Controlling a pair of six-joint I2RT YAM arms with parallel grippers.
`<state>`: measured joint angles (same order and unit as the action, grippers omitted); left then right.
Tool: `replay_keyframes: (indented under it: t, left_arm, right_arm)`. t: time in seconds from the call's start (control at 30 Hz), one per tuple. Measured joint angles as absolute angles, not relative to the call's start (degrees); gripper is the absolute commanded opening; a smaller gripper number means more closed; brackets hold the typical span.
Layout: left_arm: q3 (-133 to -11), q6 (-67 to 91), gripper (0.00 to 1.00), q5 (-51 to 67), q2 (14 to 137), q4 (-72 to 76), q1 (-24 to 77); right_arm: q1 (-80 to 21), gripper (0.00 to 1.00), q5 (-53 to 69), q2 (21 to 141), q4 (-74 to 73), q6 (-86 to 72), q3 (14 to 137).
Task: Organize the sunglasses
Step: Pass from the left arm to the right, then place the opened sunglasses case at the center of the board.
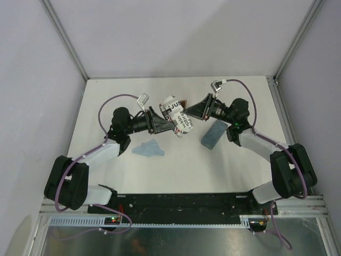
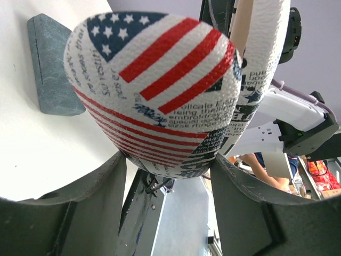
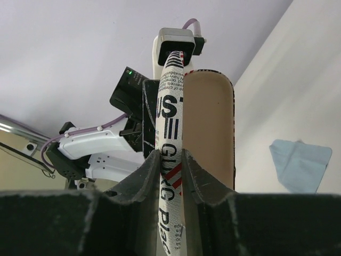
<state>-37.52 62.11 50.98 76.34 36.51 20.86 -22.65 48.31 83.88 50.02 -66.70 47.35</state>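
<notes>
Both grippers hold a glasses case [image 1: 177,117] printed with newspaper text and an American flag, lifted above the table's middle back. My left gripper [image 1: 165,124] is shut on the case's rounded flag-printed body [image 2: 154,80], a finger pressing on each side. My right gripper [image 3: 170,157] is shut on the case's thin lid [image 3: 171,106], pinching its edge. The case stands open, and its tan lining [image 3: 210,122] shows beside the lid. No sunglasses are in view in any frame.
A grey-blue oblong case [image 1: 213,133] lies on the white table [image 1: 122,101] right of centre, also in the left wrist view [image 2: 50,64]. A light blue folded cloth [image 1: 149,148] lies left of centre, near the left arm. Grey walls enclose the table.
</notes>
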Motion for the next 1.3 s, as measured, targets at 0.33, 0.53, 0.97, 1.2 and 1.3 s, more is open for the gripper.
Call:
replay_keyframes:
  t: [0.33,0.53,0.97,1.2,1.3]
  left_arm:
    - [-37.5,61.7,0.94,51.6,76.3,36.0,20.5]
    - [-34.3,61.5,0.99,49.7,73.8,36.4,15.3]
    - [-25.4,57.5,0.99,46.1,73.1,30.9,7.2]
    - [-25.4,54.1,0.98,41.0,71.5,26.9,7.1]
    - [-25.4,52.8,0.99,39.0,70.6,25.2,7.1]
  right_arm:
    - [-23.0,0.00,48.3,84.8,51.9,-67.9,47.4]
    - [-23.7,0.00,47.9,83.5,41.5,-62.0,47.2]
    - [-32.1,0.00,30.2,86.5,21.7,-45.8,47.0]
    - [-40.0,0.00,18.9,97.1,17.7,-43.9,49.5]
    - [-42.2,0.20,16.2,100.6,18.0,-44.4,51.9]
